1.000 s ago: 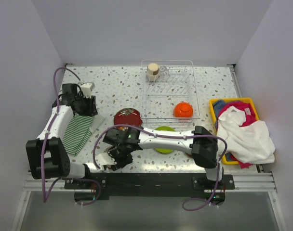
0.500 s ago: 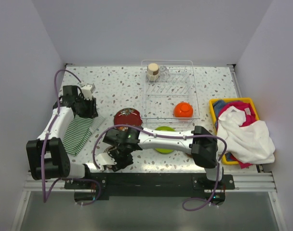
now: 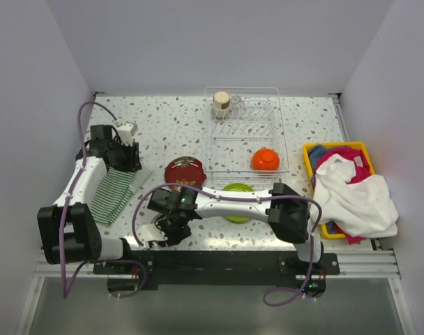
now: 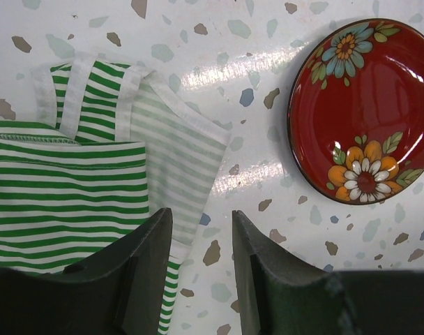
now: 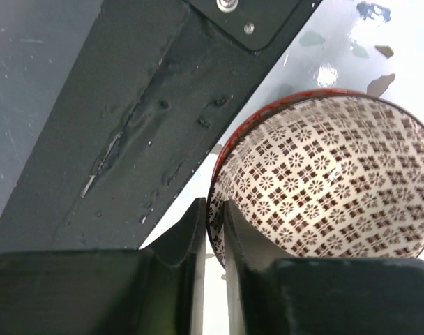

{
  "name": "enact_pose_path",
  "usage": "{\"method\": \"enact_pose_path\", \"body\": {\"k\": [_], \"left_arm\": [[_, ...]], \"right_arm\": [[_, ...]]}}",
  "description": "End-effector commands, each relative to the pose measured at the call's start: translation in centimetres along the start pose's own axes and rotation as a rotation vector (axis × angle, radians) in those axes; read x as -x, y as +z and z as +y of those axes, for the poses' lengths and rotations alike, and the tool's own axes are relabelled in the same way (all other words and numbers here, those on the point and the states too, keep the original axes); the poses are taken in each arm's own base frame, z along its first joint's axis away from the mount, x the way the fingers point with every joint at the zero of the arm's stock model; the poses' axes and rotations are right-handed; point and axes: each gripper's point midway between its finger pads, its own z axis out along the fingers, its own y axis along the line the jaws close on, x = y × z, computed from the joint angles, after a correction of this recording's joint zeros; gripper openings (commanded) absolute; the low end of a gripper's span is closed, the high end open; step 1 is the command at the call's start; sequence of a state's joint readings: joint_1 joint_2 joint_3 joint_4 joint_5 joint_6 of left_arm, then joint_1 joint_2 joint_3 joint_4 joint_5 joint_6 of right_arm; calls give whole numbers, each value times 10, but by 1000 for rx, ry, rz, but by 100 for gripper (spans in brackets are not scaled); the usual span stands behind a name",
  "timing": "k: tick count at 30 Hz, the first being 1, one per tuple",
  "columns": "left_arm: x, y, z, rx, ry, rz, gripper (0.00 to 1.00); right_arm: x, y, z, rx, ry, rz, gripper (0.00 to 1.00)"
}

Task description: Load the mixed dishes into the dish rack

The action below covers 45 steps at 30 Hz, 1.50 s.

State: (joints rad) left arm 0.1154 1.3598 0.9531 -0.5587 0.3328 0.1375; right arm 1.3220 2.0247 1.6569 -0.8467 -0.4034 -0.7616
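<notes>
My right gripper (image 5: 215, 223) is shut on the near rim of a bowl (image 5: 330, 181) that is white inside with a dark flower pattern and a red edge. In the top view this gripper (image 3: 162, 225) and bowl (image 3: 153, 231) are at the table's front edge, left of centre. My left gripper (image 4: 201, 230) is open and empty above the tabletop, between the green-white striped cloth (image 4: 72, 188) and the dark red flowered plate (image 4: 369, 108). The dish rack (image 3: 243, 139) holds an orange bowl (image 3: 265, 160) and a beige cup (image 3: 221, 104). A lime green plate (image 3: 238, 192) lies partly under my right arm.
A yellow bin (image 3: 309, 150) of coloured cloths, with a white cloth (image 3: 355, 199) spilling over it, stands at the right. The striped cloth (image 3: 113, 190) lies at the left, the red plate (image 3: 183, 169) next to the rack. The black base rail (image 5: 128, 105) runs close beside the bowl.
My right gripper with the bowl has hardly moved. My left gripper has hardly moved either.
</notes>
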Motion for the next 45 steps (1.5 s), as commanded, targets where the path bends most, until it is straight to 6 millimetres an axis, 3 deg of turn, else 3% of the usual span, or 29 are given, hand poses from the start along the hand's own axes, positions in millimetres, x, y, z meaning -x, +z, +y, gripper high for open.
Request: {"method": "enact_pose_path", "body": {"k": [1, 3, 8, 12, 15, 16, 18, 19, 21, 22, 24, 25, 27, 28, 30, 31, 34, 37, 41, 45], "left_arm": [[12, -4, 1, 10, 8, -51, 44], [12, -3, 1, 6, 5, -45, 44], [20, -2, 1, -2, 1, -39, 44], [30, -2, 2, -5, -13, -36, 44], [52, -6, 3, -3, -17, -81, 43], [67, -10, 3, -2, -11, -114, 43], [94, -16, 2, -3, 7, -182, 41], [103, -18, 0, -7, 15, -200, 41], [123, -19, -4, -15, 46, -237, 40], [129, -18, -7, -18, 59, -245, 40], [144, -14, -16, -32, 96, -257, 40], [148, -13, -19, -35, 108, -263, 40], [156, -7, -27, -45, 127, -270, 39], [158, -3, -38, -58, 146, -271, 38], [164, 2, -54, -81, 173, -284, 38], [166, 4, -59, -88, 179, -289, 38], [172, 13, -72, -104, 204, -293, 38], [181, 22, -63, -57, 194, -282, 37], [182, 32, -53, -10, 239, -244, 37], [179, 48, -43, 20, 240, -209, 37]], "right_arm": [[16, -17, 2, -15, 4, -36, 8], [21, -23, 1, -26, 1, -47, 0], [44, -51, -11, -107, -11, -99, 0], [70, -95, -37, -225, 71, -205, 0], [72, -142, -66, -306, 232, -331, 0], [59, -159, -82, -341, 299, -362, 0], [54, -187, -91, -371, 378, -441, 0], [37, -204, -105, -407, 431, -462, 0], [30, -227, -110, -419, 501, -535, 0], [10, -246, -122, -454, 567, -566, 0], [1, -269, -132, -451, 685, -674, 0], [-23, -289, -145, -487, 759, -717, 0], [-35, -306, -155, -444, 887, -842, 0], [-62, -325, -164, -475, 959, -897, 0], [-79, -338, -175, -445, 1056, -1034, 0], [-97, -351, -178, -446, 1086, -1085, 0], [-123, -365, -184, -433, 1126, -1210, 0], [-154, -368, -190, -425, 1221, -1317, 0], [-197, -353, -198, -390, 1366, -1466, 0], [-223, -341, -199, -368, 1449, -1525, 0]]}}
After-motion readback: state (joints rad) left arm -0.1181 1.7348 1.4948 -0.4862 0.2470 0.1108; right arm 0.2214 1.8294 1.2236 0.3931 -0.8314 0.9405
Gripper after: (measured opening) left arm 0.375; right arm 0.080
